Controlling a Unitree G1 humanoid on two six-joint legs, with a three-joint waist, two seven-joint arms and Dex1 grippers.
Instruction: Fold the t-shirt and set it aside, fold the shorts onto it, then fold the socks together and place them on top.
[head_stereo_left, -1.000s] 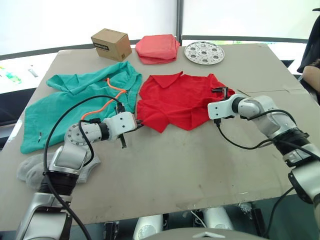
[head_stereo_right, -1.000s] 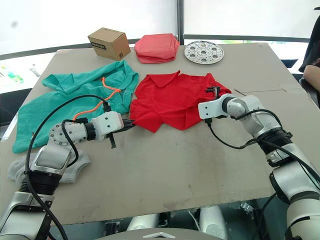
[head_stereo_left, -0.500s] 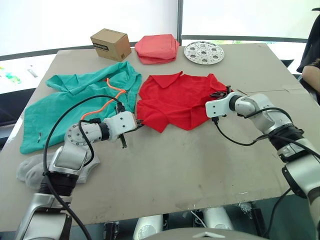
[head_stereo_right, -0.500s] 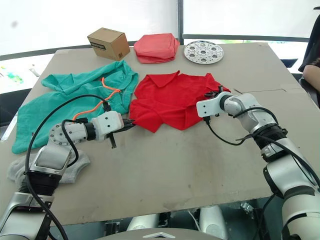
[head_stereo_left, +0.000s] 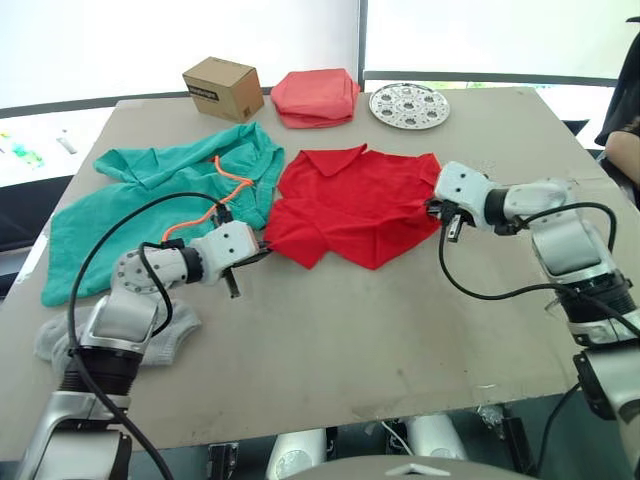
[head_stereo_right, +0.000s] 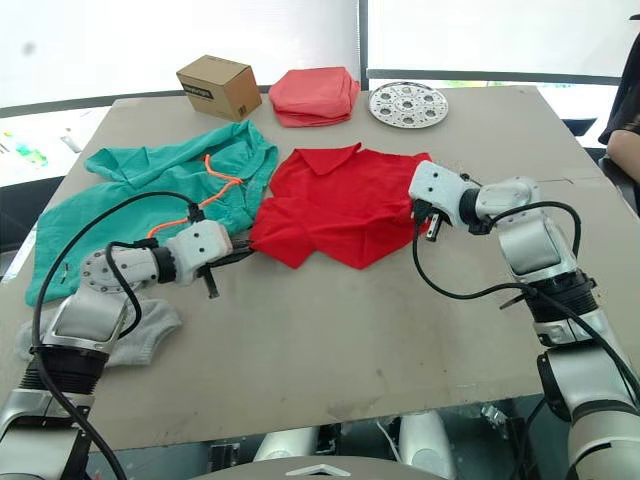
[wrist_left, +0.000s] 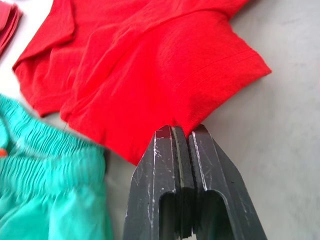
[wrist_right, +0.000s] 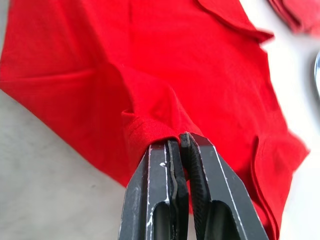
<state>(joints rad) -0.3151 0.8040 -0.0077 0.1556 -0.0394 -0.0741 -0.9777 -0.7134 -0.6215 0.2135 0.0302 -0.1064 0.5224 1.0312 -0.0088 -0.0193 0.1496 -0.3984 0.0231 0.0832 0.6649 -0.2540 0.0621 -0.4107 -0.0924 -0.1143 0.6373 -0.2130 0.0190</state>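
Note:
The red t-shirt (head_stereo_left: 350, 200) lies crumpled in the middle of the table, collar toward the far side. My left gripper (head_stereo_left: 262, 251) is shut on its left lower edge, seen close up in the left wrist view (wrist_left: 182, 134). At the shirt's right edge my right gripper (head_stereo_left: 433, 207) is shut on a raised fold of red cloth (wrist_right: 150, 120). The teal shorts (head_stereo_left: 150, 205) with an orange drawstring (head_stereo_left: 222, 180) are spread out left of the shirt. The grey socks (head_stereo_left: 70, 338) lie at the near left, partly under my left arm.
At the table's far edge stand a cardboard box (head_stereo_left: 221, 88), a folded salmon-pink cloth bundle (head_stereo_left: 316, 97) and a round perforated metal disc (head_stereo_left: 408, 105). A person's arm (head_stereo_left: 624, 140) shows at the right edge. Bare table (head_stereo_left: 380, 330) lies in front of the shirt.
My right gripper went from open to shut on the shirt's right edge. The left gripper pulled its edge slightly left, so the shirt lies wider.

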